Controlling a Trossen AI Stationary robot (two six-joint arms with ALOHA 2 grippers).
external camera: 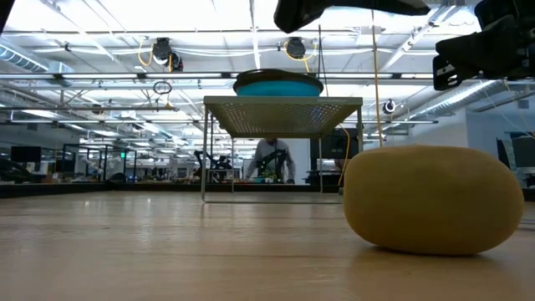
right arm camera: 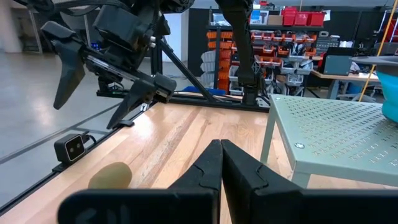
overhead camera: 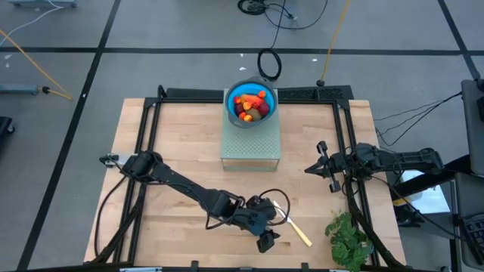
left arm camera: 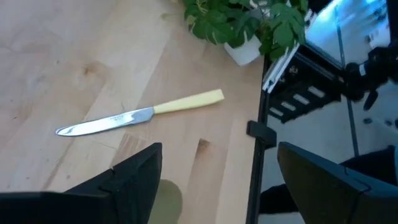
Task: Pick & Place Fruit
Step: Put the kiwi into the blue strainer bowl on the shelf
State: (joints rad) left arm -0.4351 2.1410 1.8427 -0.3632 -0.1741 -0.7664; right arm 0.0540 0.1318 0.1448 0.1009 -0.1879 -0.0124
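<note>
- Fruit (overhead camera: 251,105) heaped in a blue bowl (overhead camera: 230,103) on top of a pale green perforated stand (overhead camera: 250,143) at the far middle of the table (overhead camera: 181,143), as seen from above: orange, red and brownish pieces together.
- Also from above: left gripper (overhead camera: 266,227) stretched to the near edge, fingers spread wide, gripping nothing; cream-handled knife (overhead camera: 296,230) lying just beside it; leafy green bunch (overhead camera: 349,240) at the near right corner. Right gripper (overhead camera: 327,168) parked over the right side, fingers pressed together, holding nothing.
- Low view: one brown-green kiwi-like piece (external camera: 433,199) resting alone on the wood, large and close to the camera, apart from the stand (external camera: 282,113) and the bowl (external camera: 277,84) behind it. Dark arm parts hanging above; a person far off in the room, seen under the stand.
- Left wrist view: two dark fingers (left arm camera: 134,174) set wide apart with bare wood between them; a blurred greenish-brown patch at the inner edge of one finger, too unclear to name; knife (left arm camera: 140,114) flat on the table, leafy bunch (left arm camera: 245,22) beyond it.
- Right wrist view: own fingers (right arm camera: 205,171) closed tip to tip, empty; kiwi piece (right arm camera: 110,176) on the wood near the table's edge, below the open left gripper (right arm camera: 99,87), not touching it; stand (right arm camera: 336,134) off to one side.
</note>
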